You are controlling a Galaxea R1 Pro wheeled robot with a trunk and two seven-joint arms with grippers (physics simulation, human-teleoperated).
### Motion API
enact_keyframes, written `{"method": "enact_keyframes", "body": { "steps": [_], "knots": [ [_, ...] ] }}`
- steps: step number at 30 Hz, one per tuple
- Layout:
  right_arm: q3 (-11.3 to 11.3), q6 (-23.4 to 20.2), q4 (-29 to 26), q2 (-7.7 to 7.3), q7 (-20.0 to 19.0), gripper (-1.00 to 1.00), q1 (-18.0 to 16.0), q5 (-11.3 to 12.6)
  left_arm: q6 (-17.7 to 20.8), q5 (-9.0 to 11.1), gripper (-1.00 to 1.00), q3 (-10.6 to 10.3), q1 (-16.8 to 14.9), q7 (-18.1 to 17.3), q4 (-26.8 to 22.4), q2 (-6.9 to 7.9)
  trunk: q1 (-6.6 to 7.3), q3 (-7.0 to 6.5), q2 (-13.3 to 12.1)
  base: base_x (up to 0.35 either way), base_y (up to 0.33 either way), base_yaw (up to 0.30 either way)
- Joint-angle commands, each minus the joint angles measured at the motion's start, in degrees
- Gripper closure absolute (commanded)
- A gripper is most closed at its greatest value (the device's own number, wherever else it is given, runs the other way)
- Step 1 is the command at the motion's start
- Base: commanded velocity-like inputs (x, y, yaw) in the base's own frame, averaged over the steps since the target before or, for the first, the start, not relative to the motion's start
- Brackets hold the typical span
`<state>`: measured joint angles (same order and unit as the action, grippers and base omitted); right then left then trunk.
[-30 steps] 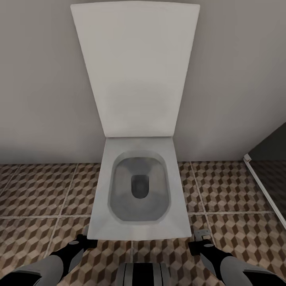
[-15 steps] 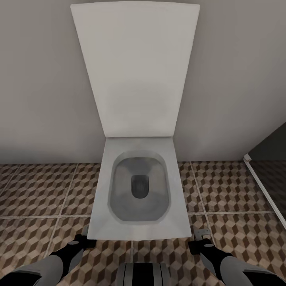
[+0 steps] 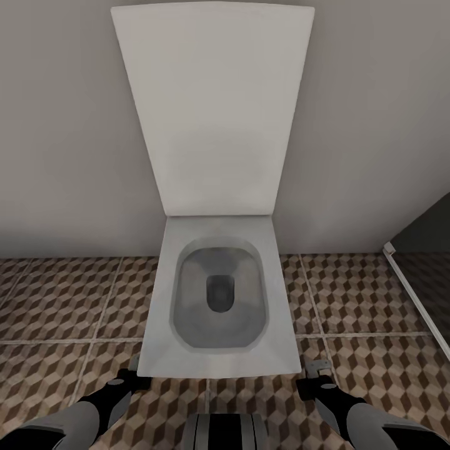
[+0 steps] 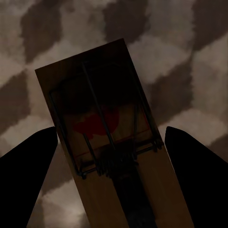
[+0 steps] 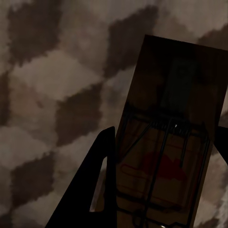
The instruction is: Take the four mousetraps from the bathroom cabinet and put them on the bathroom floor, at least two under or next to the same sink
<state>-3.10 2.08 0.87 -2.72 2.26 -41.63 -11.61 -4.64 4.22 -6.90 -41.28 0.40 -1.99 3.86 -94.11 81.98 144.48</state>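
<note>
Both end effectors carry a mousetrap, low over the bathroom floor (image 3: 56, 300) in front of a white toilet (image 3: 219, 294). In the head view the left end effector (image 3: 128, 380) sits at the near left corner of the toilet bowl and the right end effector (image 3: 315, 386) at the near right corner, each at the end of a grey and black arm.

The left wrist view looks along the left end effector (image 4: 111, 156), whose two dark fingers (image 4: 28, 161) stand on either side of a brown wooden mousetrap (image 4: 107, 137). The board lies between them with its wire frame, spring and a red mark facing the camera, and the fingers close against its long edges. Behind it is the cube-patterned tile, blurred and dim.

The right wrist view shows the right end effector (image 5: 161, 175) with one dark finger (image 5: 95, 185) pressed along the edge of a second mousetrap (image 5: 173, 142); the other finger is just visible at the picture's edge on the far side of the board. This trap also faces the camera with its wire parts and a faint red mark, above the same tile pattern. In the head view a small grey piece of it (image 3: 319, 369) sticks out just beyond the right end effector.

A dark glass panel with a white frame (image 3: 412, 294) stands at the right.
</note>
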Motion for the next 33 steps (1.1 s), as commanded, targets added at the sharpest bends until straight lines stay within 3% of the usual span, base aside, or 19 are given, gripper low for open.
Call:
{"method": "enact_keyframes", "body": {
  "steps": [1,32,33],
  "knots": [
    [-0.3,0.2,0.1,0.00,0.1,1.00,0.0,-0.4,-0.2,0.4,1.00,-0.5,0.0,0.0,0.1,0.01,0.01,0.03,0.0,0.000,0.000,0.000],
    [-0.3,0.3,0.1,0.00,0.1,1.00,0.0,-0.4,-0.2,0.4,1.00,-0.5,0.0,0.0,0.0,-0.08,0.01,0.03,0.0,0.000,0.000,0.000],
    [-0.3,0.3,0.1,0.00,0.1,-1.00,0.0,-0.4,-0.2,0.4,1.00,-0.5,0.0,0.0,0.0,-0.08,0.01,0.03,0.0,0.000,0.000,0.000]
  ]
}}
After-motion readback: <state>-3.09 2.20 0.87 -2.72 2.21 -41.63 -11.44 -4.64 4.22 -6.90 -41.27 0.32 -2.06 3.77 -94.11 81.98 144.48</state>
